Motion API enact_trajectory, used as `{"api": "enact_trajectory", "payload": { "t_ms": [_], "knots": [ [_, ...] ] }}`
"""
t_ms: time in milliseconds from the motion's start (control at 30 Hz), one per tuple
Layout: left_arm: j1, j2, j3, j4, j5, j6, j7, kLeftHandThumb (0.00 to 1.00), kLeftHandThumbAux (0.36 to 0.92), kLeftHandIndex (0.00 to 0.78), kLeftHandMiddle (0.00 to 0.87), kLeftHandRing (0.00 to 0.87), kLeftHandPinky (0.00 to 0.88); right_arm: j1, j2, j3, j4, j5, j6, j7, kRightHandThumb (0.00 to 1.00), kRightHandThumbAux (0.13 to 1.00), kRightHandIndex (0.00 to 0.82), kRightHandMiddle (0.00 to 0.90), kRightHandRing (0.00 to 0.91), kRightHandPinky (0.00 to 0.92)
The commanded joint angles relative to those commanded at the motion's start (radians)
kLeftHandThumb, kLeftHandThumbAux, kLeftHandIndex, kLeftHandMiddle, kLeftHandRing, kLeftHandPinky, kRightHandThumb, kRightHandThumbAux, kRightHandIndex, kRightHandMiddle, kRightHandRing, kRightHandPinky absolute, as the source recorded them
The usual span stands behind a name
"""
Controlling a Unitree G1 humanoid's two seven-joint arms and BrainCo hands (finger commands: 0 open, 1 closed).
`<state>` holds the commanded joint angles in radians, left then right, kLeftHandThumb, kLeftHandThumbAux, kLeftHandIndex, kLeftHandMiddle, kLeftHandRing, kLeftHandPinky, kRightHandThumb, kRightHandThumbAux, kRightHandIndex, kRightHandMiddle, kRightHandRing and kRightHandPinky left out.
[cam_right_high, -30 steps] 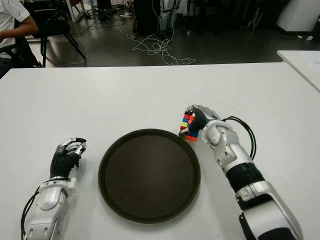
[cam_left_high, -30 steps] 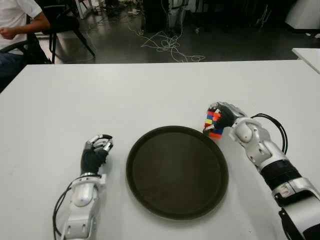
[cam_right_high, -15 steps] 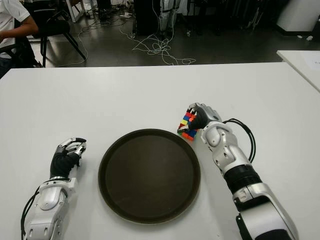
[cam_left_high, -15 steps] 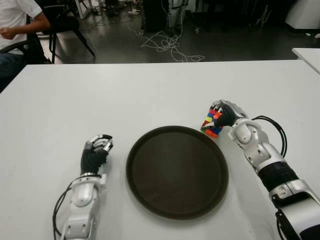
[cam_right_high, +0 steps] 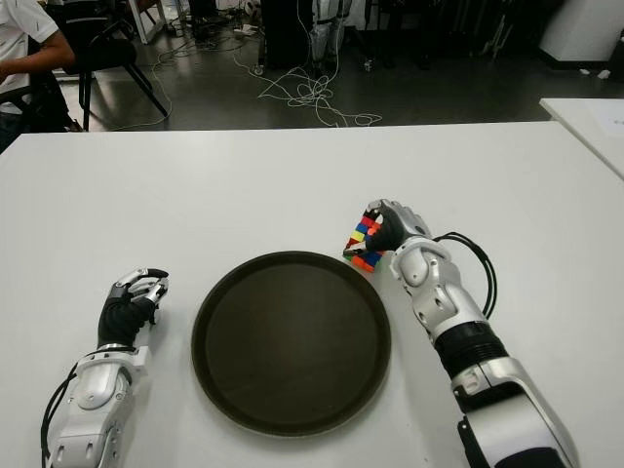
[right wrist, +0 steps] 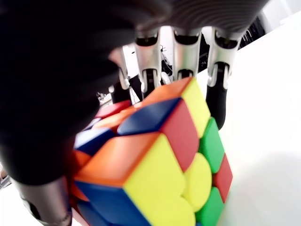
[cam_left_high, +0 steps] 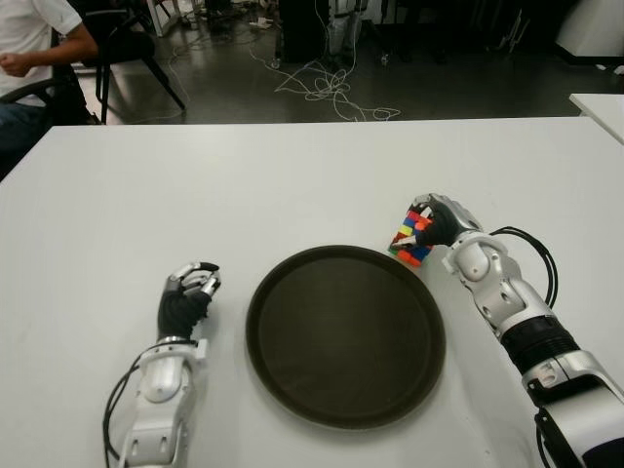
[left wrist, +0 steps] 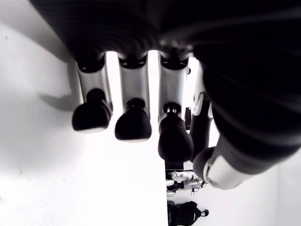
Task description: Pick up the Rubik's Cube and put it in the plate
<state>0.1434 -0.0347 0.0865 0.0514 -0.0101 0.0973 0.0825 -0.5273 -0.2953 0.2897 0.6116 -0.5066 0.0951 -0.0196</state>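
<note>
Curling its fingers around nothing, the left hand shows nearest, just left of the plate, its fingertips bent in toward the palm with only white table beyond them. It looks idle.

The plate itself, dark, round and bare, sits in the middle of the near half of the table, between the two arms.

At the plate's far right rim is the right hand, wrapped around the Rubik's Cube. The wrist view shows the grip plainly — three fingers hooked over the far side of the cube, the thumb pressed on the near side. The cube is tilted, one corner low, and sits just at the plate's rim, perhaps overhanging it slightly; whether it is clear of the table cannot be told for sure.

What matters for the next move: the plate's middle lies to the left of the cube and nearer the robot, so the right hand — the only one placed to do it — would need to carry the cube inward over the rim before letting go. Released where it is, the cube might catch the rim and tip outward

Beyond the table, a seated person shows at the far left, with cables on the floor
</note>
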Motion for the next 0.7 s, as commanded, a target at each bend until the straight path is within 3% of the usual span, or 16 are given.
{"api": "enact_trajectory", "payload": {
  "t_ms": [133,467,700],
  "knots": [
    [-0.001,-0.003,0.002,0.005,-0.005,-0.007,-0.001,0.71,0.704,0.444,0.813,0.821,0.814,-0.002,-0.002,0.0,0.004,0.003,-0.006,0.003,0.0,0.777,0.482,0.419,0.47,0.42],
    [-0.002,-0.006,0.005,0.014,-0.017,-0.024,-0.002,0.71,0.704,0.444,0.822,0.827,0.82,-0.004,-0.003,-0.002,0.013,0.013,-0.013,0.0,0.0,0.81,0.541,0.648,0.677,0.668],
    [-0.006,-0.001,0.003,0.019,-0.016,-0.022,-0.006,0.711,0.704,0.443,0.82,0.825,0.818,0.019,0.007,-0.044,-0.03,0.044,-0.008,-0.024,0.0,0.816,0.551,0.691,0.723,0.709]
  ]
}}
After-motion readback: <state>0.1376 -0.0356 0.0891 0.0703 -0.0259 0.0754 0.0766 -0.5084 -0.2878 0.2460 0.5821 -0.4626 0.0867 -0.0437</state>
